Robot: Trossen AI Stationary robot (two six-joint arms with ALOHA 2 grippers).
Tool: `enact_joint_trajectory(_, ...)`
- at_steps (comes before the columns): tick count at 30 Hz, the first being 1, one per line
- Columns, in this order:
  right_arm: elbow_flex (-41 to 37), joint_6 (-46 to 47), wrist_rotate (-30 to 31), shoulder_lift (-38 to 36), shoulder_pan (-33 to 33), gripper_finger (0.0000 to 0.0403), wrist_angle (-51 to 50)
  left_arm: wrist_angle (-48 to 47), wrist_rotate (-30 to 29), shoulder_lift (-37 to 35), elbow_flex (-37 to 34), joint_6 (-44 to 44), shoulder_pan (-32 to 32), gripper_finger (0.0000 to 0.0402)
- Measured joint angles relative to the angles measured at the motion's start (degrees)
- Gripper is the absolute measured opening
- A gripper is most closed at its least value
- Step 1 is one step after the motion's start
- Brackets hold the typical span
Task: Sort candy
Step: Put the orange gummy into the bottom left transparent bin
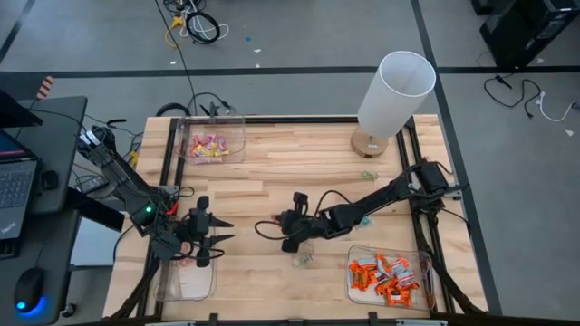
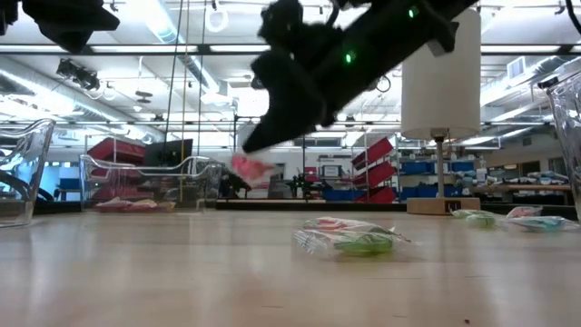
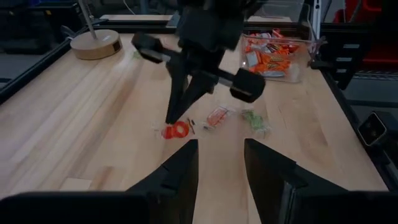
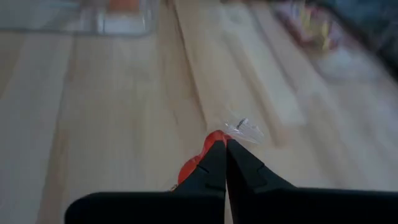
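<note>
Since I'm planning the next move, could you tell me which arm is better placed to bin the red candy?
The right. The right gripper is already shut on the red candy, lifted off the table. The left gripper waits open and empty beside its bin.

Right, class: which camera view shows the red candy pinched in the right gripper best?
The left wrist view: the red candy hangs clear at the right gripper tips, above the table. The right wrist view shows it partly hidden behind the fingers, the low view blurred, and the high view hardly at all.
</note>
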Motion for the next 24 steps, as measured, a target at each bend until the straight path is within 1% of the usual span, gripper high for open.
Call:
enact_joint_trajectory(3, 0.0, -5.4, 1.0, -1.3, 0.1, 0.0, 2.1, 0.1, -0.5, 0.0, 0.0, -0.5, 0.0, 0.0132)
enact_joint_trajectory(6, 0.0, -12.8, 2.5, -2.3, 0.9, 0.0, 5.1, 0.9, -0.6, 0.8, 0.0, -1.8, 0.0, 0.0132)
enact_joint_trajectory(10, 0.0, -24.0, 4.0, -2.9, 2.5, 0.0, 10.5, 5.0, -1.9, 3.4, -0.1, -1.7, 0.6, 0.0132)
enact_joint_trajectory(13, 0.0, -32.5, 4.2, -2.9, 3.3, 0.0, 14.4, 6.9, -1.9, 6.0, -0.1, -1.4, 3.0, 0.0137)
enact_joint_trajectory(17, 0.0, -41.6, 4.3, -2.9, 3.8, 0.0, 18.6, 7.6, -1.9, 8.7, -0.1, -2.1, 8.0, 0.015)
enact_joint_trajectory(22, 0.0, -48.4, 4.5, -2.9, 3.7, 0.0, 19.0, 8.2, 0.3, 9.8, -0.1, -3.1, 12.5, 0.0168)
enact_joint_trajectory(24, 0.0, -50.1, 6.3, -2.9, 3.5, 0.0, 19.1, 9.0, 1.9, 10.0, -0.1, -3.0, 13.7, 0.0174)
